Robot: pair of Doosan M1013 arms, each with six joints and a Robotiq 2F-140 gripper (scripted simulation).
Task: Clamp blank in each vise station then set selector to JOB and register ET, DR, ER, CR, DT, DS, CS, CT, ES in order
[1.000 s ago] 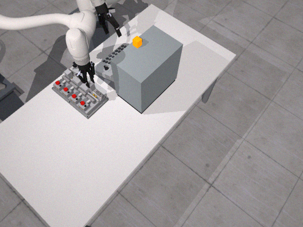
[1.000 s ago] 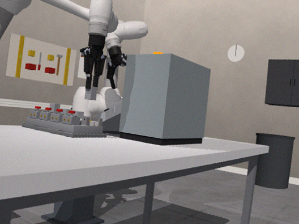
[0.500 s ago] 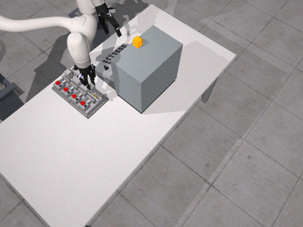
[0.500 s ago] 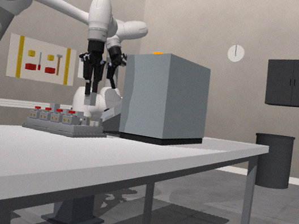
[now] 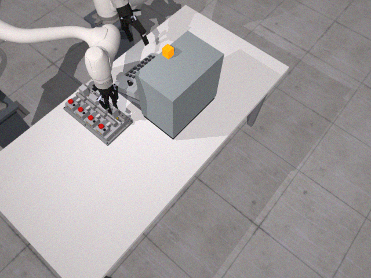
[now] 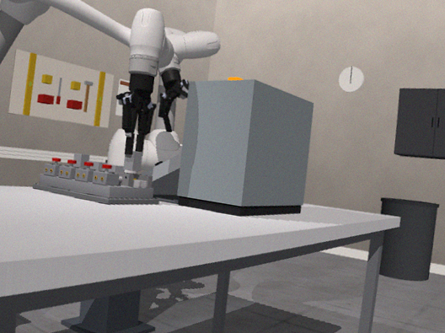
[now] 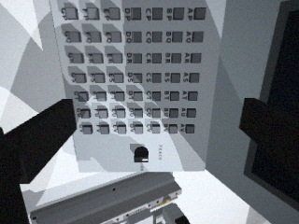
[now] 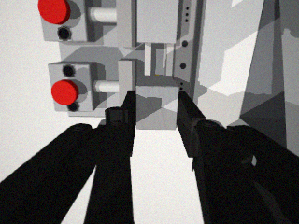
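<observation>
My right gripper (image 5: 112, 110) (image 6: 132, 152) (image 8: 156, 105) is shut on a grey blank (image 6: 132, 161) (image 8: 156, 114), over the station at the cabinet end of the vise fixture (image 6: 72, 193). Whether the blank touches its seat is unclear. Another blank (image 8: 157, 21) sits in the neighbouring station. Red valve knobs (image 5: 90, 117) (image 6: 106, 166) (image 8: 64, 91) line the fixture; their travel is unclear. My left gripper (image 5: 138, 41) (image 6: 165, 124) (image 7: 158, 114) is open, above the keys. The keys (image 7: 136, 58) look unlit. The selector (image 7: 141, 154) is below them, its setting unclear. The cabinet lamp (image 5: 168, 51) (image 6: 234, 79) looks bright amber.
The tall grey cabinet (image 5: 179, 72) (image 6: 217, 146) stands close beside the fixture and in front of the sloped key panel (image 7: 103, 161). The white table (image 5: 98, 191) (image 6: 70, 236) carries them. The right arm reaches across the fixture's back side, near the left arm.
</observation>
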